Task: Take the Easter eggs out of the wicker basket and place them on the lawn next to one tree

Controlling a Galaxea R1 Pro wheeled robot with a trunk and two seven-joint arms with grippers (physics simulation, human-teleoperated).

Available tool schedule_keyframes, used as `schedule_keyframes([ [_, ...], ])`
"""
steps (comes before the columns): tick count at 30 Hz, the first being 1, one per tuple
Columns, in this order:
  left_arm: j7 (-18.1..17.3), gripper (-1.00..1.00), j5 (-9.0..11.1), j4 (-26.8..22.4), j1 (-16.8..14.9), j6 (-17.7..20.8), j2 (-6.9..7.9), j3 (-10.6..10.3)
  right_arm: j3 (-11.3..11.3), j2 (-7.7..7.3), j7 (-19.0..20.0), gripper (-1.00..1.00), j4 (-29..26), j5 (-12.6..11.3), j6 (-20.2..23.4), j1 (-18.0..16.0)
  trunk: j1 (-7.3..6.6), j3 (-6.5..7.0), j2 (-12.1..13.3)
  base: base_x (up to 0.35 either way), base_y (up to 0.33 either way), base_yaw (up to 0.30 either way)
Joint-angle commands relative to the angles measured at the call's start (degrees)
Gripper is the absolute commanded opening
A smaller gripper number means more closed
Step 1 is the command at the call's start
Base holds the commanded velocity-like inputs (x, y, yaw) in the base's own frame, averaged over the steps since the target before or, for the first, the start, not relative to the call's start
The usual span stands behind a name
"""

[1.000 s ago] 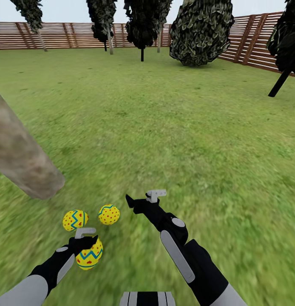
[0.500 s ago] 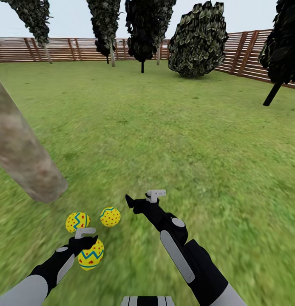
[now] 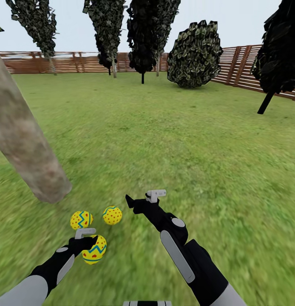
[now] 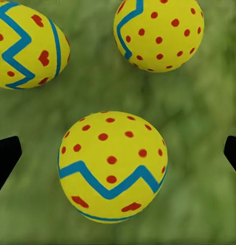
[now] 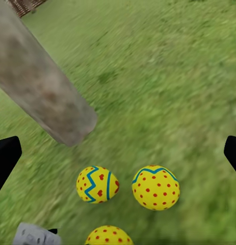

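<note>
Green lawn (image 3: 185, 148) carries three Easter eggs (image 3: 112, 215) near the tree (image 3: 28, 148) trunk base; left gripper (image 3: 84, 239) and right gripper (image 3: 141, 198) both spread, empty.

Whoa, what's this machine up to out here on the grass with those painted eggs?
A two-armed robot is reaching over Easter eggs by a tree trunk. Three eggs lie on the lawn near its base. The left end effector is open over the nearest egg; the right end effector hovers open, empty.
</note>
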Motion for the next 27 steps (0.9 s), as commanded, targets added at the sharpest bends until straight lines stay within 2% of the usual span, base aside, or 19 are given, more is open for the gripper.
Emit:
schedule_keyframes([
  [1, -0.06, 1.0, 0.59, -0.02, -0.02, 0.04, 0.05, -0.34, 0.08, -0.02, -0.5, 1.0, -0.08, -0.6, 0.15, -0.04, -0.05, 0.18, 0.0, -0.162, 0.0, 0.0],
  [20, -0.09, 1.0, 0.55, 0.12, 0.07, 0.03, 0.01, -0.59, 0.09, 0.04, -0.5, 1.0, 0.0, -0.6, 0.17, -0.04, -0.53, 4.39, 0.25, -0.305, 0.0, 0.0],
  [27, -0.06, 1.0, 0.51, 0.42, 0.07, 0.55, 0.03, -0.57, 0.12, 0.06, -0.47, 1.0, 0.03, -0.64, 0.2, -0.04, -0.72, 5.94, 0.34, -0.103, 0.0, 0.0],
])
